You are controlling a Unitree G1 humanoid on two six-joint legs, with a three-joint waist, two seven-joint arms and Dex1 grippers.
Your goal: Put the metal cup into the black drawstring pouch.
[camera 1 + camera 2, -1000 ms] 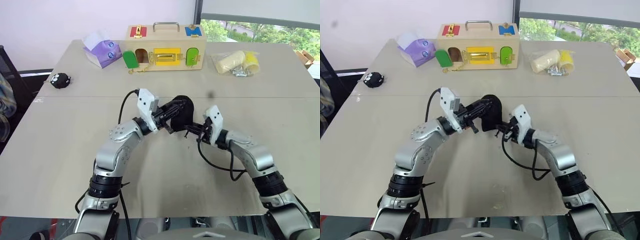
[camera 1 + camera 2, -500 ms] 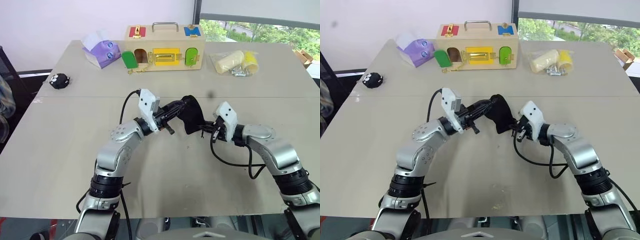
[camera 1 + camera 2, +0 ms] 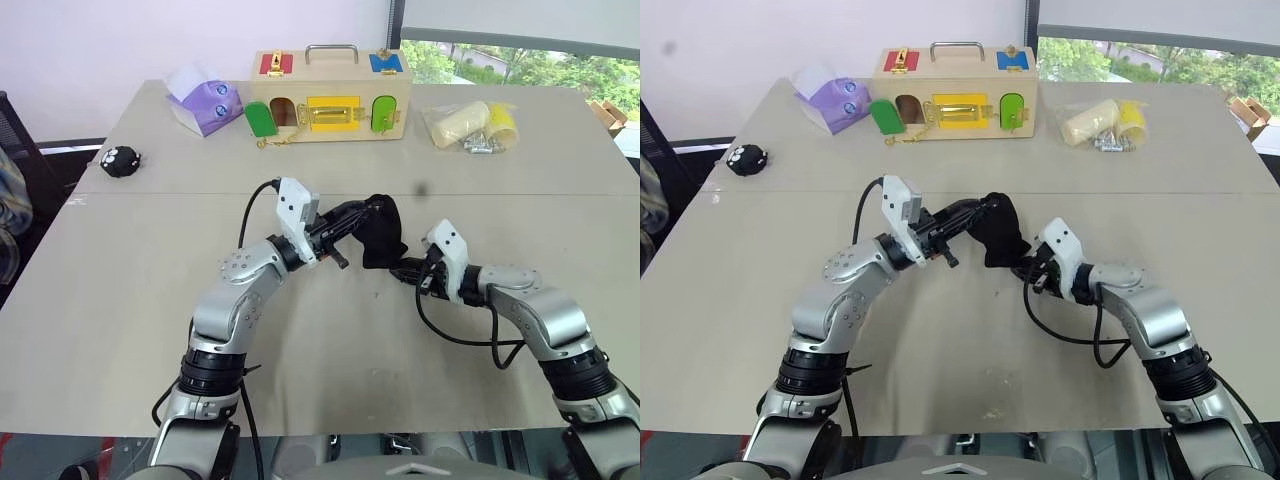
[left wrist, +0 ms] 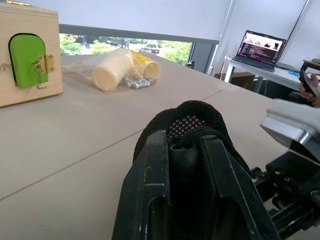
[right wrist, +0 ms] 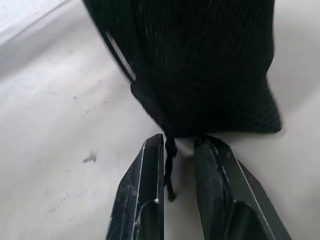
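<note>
Left gripper [image 4: 184, 150] pinching my black drawstring pouch [image 3: 384, 232], right gripper [image 5: 178, 150] slightly parted around its cord [image 5: 170, 165], metal cup unseen.

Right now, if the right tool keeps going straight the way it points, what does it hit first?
The pouch. It hangs right ahead of the right tool, its lower edge just past the fingertips, with a cord dangling between the parted fingers. The left tool grips the pouch from the other side. Depth is hard to judge.
</note>
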